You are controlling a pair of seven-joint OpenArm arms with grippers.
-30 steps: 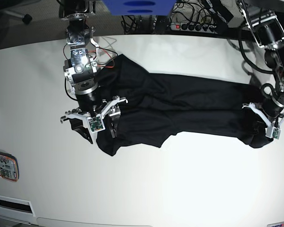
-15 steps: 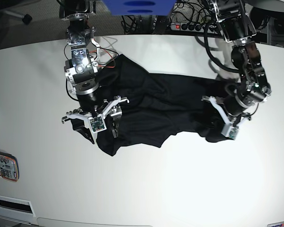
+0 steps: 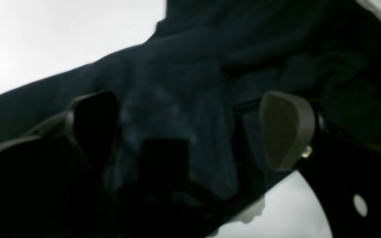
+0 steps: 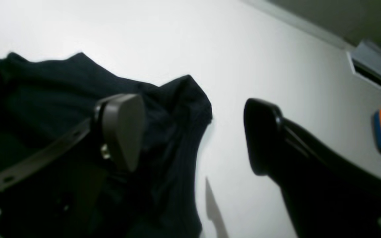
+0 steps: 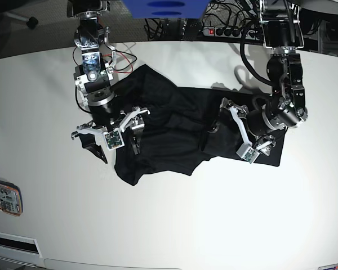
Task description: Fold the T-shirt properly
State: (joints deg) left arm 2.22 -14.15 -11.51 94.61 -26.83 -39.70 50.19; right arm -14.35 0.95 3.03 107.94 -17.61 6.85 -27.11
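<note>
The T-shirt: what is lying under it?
Around the T-shirt only the white table shows, so it rests on that. Whatever is beneath the cloth itself is covered.

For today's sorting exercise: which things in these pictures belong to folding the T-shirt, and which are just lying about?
Belongs to the job:
- T-shirt, black, partly folded on the table
- left gripper, jaws open over the cloth
- right gripper, jaws open at the shirt's edge

Just lying about:
- orange-edged device at the table's edge
- power strip and cables behind the table
- blue box
</note>
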